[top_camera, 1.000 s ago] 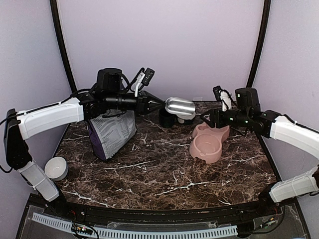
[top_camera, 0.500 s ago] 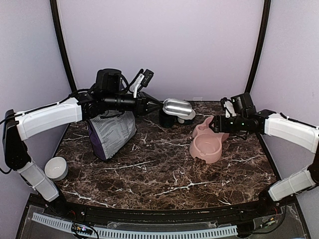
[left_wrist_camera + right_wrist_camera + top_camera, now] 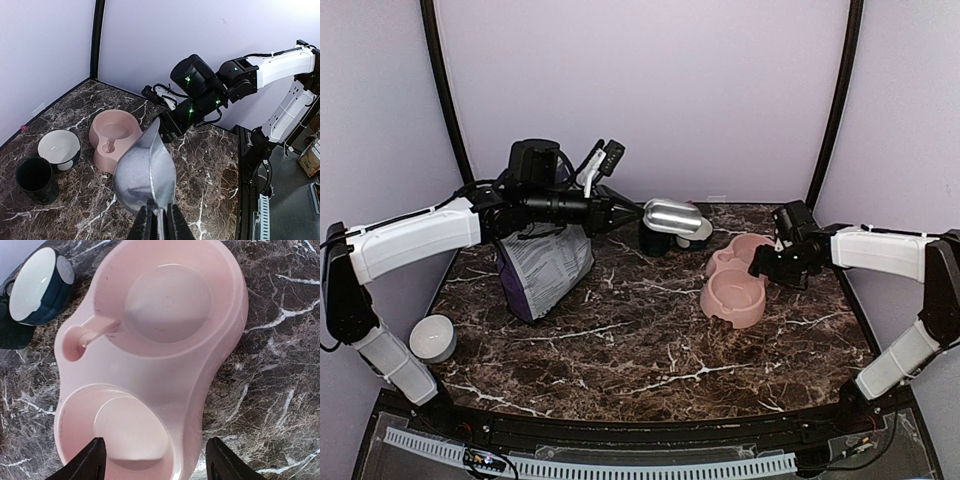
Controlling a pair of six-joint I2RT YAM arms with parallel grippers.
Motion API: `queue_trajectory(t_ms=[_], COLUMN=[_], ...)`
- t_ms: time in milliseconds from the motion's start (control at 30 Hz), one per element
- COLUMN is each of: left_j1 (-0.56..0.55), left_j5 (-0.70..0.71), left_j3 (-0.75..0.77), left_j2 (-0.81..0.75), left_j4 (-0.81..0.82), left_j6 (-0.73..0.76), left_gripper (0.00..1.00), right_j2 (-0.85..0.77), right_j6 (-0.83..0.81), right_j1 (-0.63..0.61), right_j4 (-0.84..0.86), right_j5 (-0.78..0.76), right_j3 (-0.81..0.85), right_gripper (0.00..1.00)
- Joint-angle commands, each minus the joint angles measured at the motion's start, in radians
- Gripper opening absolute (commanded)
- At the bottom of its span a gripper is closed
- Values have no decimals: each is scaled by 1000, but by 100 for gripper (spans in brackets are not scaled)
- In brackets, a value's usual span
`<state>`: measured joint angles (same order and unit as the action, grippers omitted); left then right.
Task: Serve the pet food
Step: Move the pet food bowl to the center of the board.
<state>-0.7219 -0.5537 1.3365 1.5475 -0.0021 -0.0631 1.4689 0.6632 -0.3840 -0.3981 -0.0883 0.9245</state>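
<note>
The pink double bowl [image 3: 735,285] lies right of the table's middle, and both its wells [image 3: 165,300] show bare pink plastic. My right gripper [image 3: 772,262] hovers over the bowl's right end, open, its black fingertips [image 3: 95,460] straddling one well and the rim. My left gripper [image 3: 628,212] is raised at the back, shut on the handle of a silver metal scoop [image 3: 672,214], which takes up the lower middle of the left wrist view [image 3: 145,170]. A purple-and-grey bag [image 3: 545,262] stands under the left arm. The pet food is hidden.
A dark cup [image 3: 653,237] and a blue bowl with a white inside [image 3: 40,285] stand behind the pink bowl, near the scoop. A small white bowl [image 3: 433,337] sits low at the far left, beside the left arm's base.
My right arm has swung down and toward the right end of the pink bowl, its jaws a little wider. The left arm and scoop have shifted only slightly left.
</note>
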Motion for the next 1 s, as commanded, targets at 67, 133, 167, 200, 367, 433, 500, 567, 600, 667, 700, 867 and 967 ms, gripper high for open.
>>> queue_trajectory(t_ms=[67, 133, 167, 200, 367, 433, 500, 567, 600, 667, 700, 867, 967], left_j1=[6, 6, 7, 6, 10, 12, 13, 13, 13, 13, 14, 15, 16], left_j5=[13, 18, 17, 18, 15, 12, 9, 8, 8, 11, 11, 9, 14], left_j3=[-28, -36, -37, -39, -34, -33, -33, -38, -42, -45, -43, -28, -20], left_j2=[-71, -75, -76, -76, -75, -75, -77, -81, -83, -83, -83, -81, -82], left_j4=[19, 23, 25, 25, 26, 27, 28, 33, 36, 37, 35, 30, 29], left_j6=[11, 11, 11, 11, 12, 13, 11, 11, 11, 11, 11, 10, 10], left_gripper=[0, 0, 0, 0, 0, 0, 0, 0, 0, 0, 0, 0, 0], right_j2=[83, 111, 116, 139, 172, 166, 159, 150, 146, 137, 134, 133, 132], right_j6=[2, -15, -24, -35, -73, -81, -92, -108, -117, -140, -146, -173, -180], right_j1=[-2, -1, -1, -1, -2, -3, -3, -6, -10, -23, -32, -111, -182], right_j4=[-3, -2, -2, 0, -7, -16, -29, -46, -55, -71, -80, -101, -102], right_j5=[-35, -33, -29, -23, -8, -12, -10, -7, -7, -6, -5, 35, 59], right_j3=[24, 21, 21, 20, 21, 16, 12, 8, 4, -3, -7, -23, -27], right_gripper=[61, 55, 52, 48, 24, 17, 10, 6, 4, 1, 0, 0, 0])
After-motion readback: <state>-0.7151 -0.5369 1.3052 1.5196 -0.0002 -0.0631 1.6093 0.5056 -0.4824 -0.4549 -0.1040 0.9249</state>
